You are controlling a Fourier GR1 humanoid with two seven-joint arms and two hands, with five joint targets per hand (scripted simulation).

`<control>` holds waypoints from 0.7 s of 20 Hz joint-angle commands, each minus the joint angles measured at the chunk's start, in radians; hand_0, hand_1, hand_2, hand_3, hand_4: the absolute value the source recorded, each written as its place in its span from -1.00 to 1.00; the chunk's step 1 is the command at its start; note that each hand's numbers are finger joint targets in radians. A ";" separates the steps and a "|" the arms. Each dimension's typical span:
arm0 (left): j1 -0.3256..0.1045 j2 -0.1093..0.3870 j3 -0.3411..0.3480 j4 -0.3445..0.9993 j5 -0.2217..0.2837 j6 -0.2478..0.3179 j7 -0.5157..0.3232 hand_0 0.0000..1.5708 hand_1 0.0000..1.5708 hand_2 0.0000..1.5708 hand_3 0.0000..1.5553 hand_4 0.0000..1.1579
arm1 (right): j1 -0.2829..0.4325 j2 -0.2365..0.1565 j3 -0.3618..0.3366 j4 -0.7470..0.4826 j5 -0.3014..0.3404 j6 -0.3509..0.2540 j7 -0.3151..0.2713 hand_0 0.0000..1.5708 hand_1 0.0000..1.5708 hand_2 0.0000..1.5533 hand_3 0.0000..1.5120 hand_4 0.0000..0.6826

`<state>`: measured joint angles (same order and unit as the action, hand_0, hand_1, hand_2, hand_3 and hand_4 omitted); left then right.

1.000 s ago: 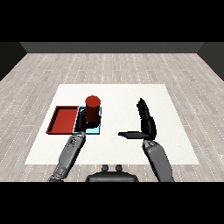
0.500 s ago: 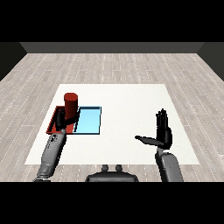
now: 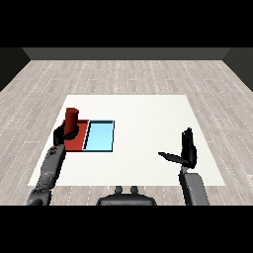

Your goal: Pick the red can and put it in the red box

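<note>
Both hands differ: left hand (image 3: 61, 134) curls round the smooth cylindrical red can (image 3: 72, 121) over the flat red tray (image 3: 79, 142); right hand (image 3: 186, 153) splayed.

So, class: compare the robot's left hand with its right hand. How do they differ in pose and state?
The left hand is curled round the red can over the red tray; the right hand holds nothing. The left hand's fingers are bent; the right hand's fingers are straight, thumb out sideways. Both are black, on grey forearms.
</note>
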<state>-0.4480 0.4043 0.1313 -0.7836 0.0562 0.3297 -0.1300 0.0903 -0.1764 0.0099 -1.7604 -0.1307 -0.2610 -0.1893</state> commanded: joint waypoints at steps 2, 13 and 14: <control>-0.122 -0.005 0.005 0.322 -0.079 0.062 -0.040 1.00 1.00 0.97 0.90 0.77 | -0.044 0.012 -0.025 0.113 0.016 -0.013 -0.043 -1.00 -1.00 -1.00 -1.00 -1.00; -0.229 0.019 0.023 0.643 -0.111 0.029 0.053 0.36 0.36 0.31 -0.43 -0.07 | -0.099 -0.003 -0.037 0.181 0.045 -0.027 -0.014 -1.00 -1.00 -1.00 -1.00 -1.00; -0.220 0.003 0.008 0.657 -0.128 0.014 0.022 -0.41 -0.41 -0.26 -0.86 0.02 | -0.076 0.019 -0.022 0.171 0.053 -0.039 -0.027 -1.00 -1.00 -1.00 -1.00 -1.00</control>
<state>-0.6356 0.4024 0.1332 -0.2003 -0.0617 0.3715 -0.0898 0.0039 -0.1733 -0.0224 -1.6073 -0.0886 -0.2953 -0.2007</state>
